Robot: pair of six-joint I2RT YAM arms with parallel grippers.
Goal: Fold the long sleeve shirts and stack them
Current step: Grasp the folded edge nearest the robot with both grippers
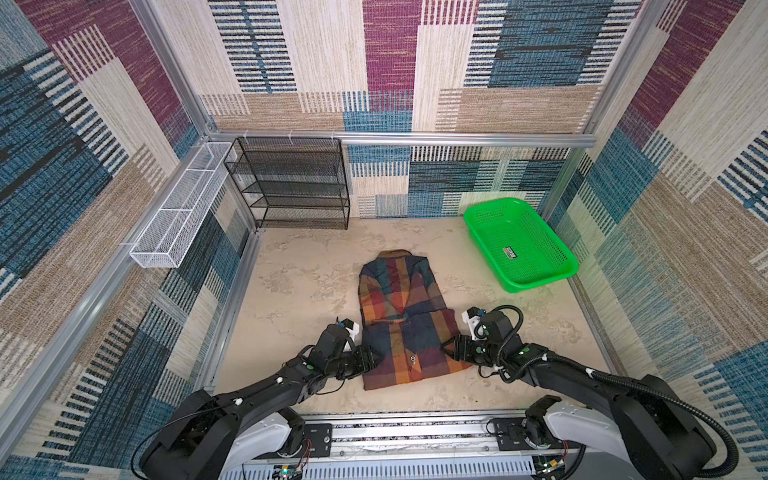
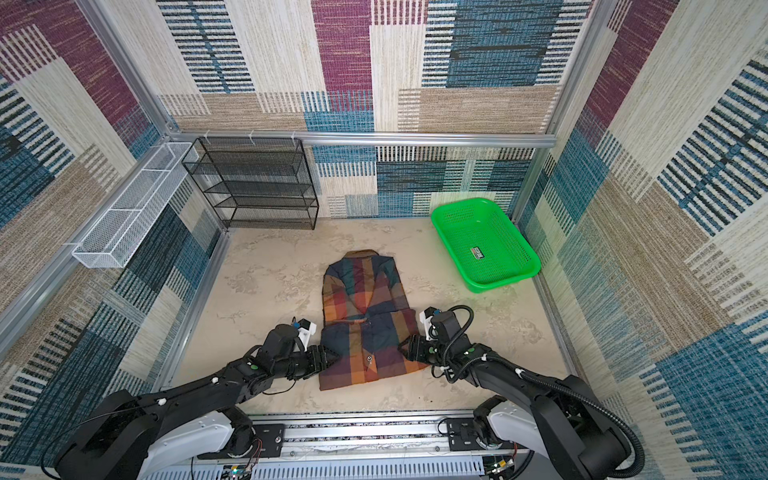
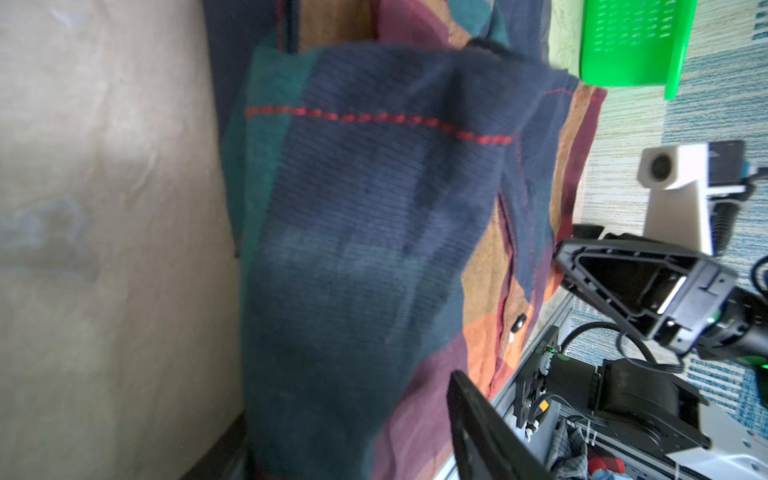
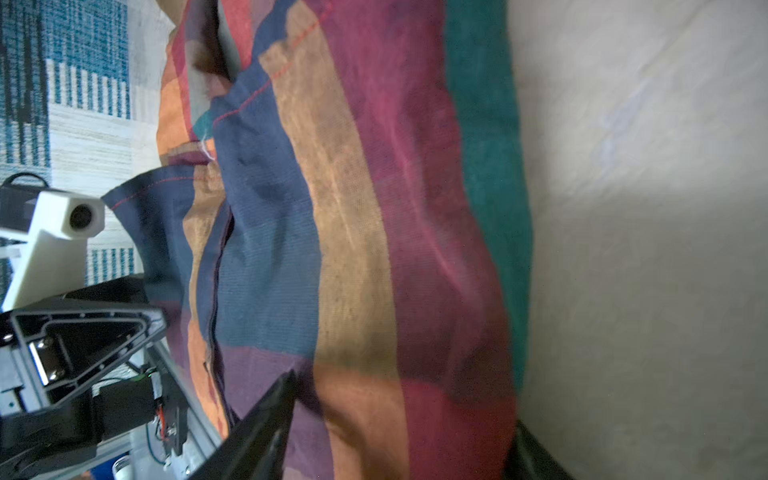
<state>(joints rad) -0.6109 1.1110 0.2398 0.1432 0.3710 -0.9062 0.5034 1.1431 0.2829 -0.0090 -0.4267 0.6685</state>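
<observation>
mid-table on the mottled beige tabletop [image 1: 299, 291]: the large soft plaid button-up shirt [image 1: 399, 320] in navy, dark green, maroon and orange checks, plain in both top views [image 2: 365, 324]. lies folded into a long narrow shape, brownish collar at the far end, hem end nearest the arm bases, a sleeve cuff across the middle. at its left edge, on the hem half: the black left gripper [image 1: 374, 360], touching the cloth. in the left wrist view, navy cloth with red stitching bulging between the two black fingers [image 3: 478, 419], jaws partly apart; cannot tell whether pinched or only straddled. at the right edge, opposite: the black right gripper [image 1: 446, 347], also against the cloth. in the right wrist view, maroon and orange cloth between its fingers [image 4: 266, 432], jaws partly apart; grip not clear there either. in the far right corner, well apart from the shirt: a bright green perforated plastic basket [image 1: 557, 266]. against the back wall on the left: a black wire-mesh shelf rack [image 1: 291, 183], and beside it a long white mesh tray [image 1: 174, 216] on the side rail
</observation>
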